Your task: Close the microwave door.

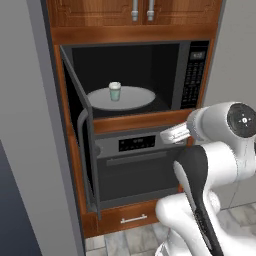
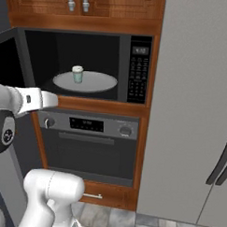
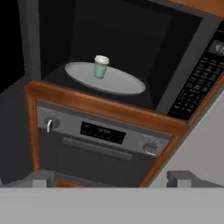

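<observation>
Hand (image 3: 112,179): two dark finger tips poke up at bottom edge of hand view, one lower left, one lower right, wide gap between them, nothing in it, so released. In both base views the hand itself is hard to make out; wrist end of the arm sits mid-right in left base view and mid-left in right base view, fingers not clear.

Straight ahead of the hand, well apart from it: the oven (image 3: 98,135) w/ two knobs and display, lower centre of hand view. Above it the microwave (image 3: 131,48), cavity dark, grey turntable (image 3: 118,81) in it, a small cup (image 3: 100,66) w/ white lid standing upright on the turntable, left of centre. Button panel (image 3: 197,83) runs along right side, cut off at frame edge.

Microwave door (image 1: 80,130) stands wide open, swung out to the left side of the cavity, seen nearly edge-on in left base view, upper left to lower left; curved grey bar handle (image 1: 80,125) on its outer edge. It lies left of the hand, not touching. In right base view just a dark slab at far left edge, cut off; in hand view a dark mass at left, detail can't tell.

Right base view adds a grey fridge (image 2: 195,114) w/ dark handles at right. Cupboard doors (image 1: 135,12) above, cut off at top. Drawer (image 1: 132,218) under the oven, lower centre of left base view.
</observation>
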{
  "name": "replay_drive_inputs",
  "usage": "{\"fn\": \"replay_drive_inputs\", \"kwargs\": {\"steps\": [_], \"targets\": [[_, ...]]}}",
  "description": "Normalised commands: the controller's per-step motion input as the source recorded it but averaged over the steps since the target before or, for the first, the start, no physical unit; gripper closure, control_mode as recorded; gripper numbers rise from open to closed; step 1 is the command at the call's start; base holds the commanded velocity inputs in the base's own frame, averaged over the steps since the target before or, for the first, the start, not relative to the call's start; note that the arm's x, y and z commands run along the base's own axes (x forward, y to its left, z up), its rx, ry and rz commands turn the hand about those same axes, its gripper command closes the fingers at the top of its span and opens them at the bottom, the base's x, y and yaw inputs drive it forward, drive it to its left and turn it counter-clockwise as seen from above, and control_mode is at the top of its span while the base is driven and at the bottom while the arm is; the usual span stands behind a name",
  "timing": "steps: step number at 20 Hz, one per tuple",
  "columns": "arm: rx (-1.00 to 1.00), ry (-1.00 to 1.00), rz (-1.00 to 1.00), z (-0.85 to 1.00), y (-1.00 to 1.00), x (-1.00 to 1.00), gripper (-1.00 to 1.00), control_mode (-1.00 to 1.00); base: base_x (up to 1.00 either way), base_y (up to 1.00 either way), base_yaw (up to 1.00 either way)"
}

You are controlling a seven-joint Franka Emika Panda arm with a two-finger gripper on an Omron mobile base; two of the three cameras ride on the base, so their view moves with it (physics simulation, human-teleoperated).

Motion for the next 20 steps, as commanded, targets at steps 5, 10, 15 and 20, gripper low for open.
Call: {"fn": "replay_drive_inputs", "kwargs": {"steps": [5, 10, 15, 20], "targets": [[-0.10, -0.37, 0.04, 0.62, 0.08, -1.00, -1.00, -1.00, 0.00, 0.00, 0.00], [-0.08, -0.23, -0.03, 0.54, 0.17, -1.00, -1.00, -1.00, 0.00, 0.00, 0.00], [-0.02, -0.11, -0.05, 0.02, 0.59, -1.00, -1.00, -1.00, 0.00, 0.00, 0.00], [-0.02, -0.20, -0.08, -0.03, 0.89, -0.95, -1.00, -1.00, 0.00, 0.00, 0.00]]}}
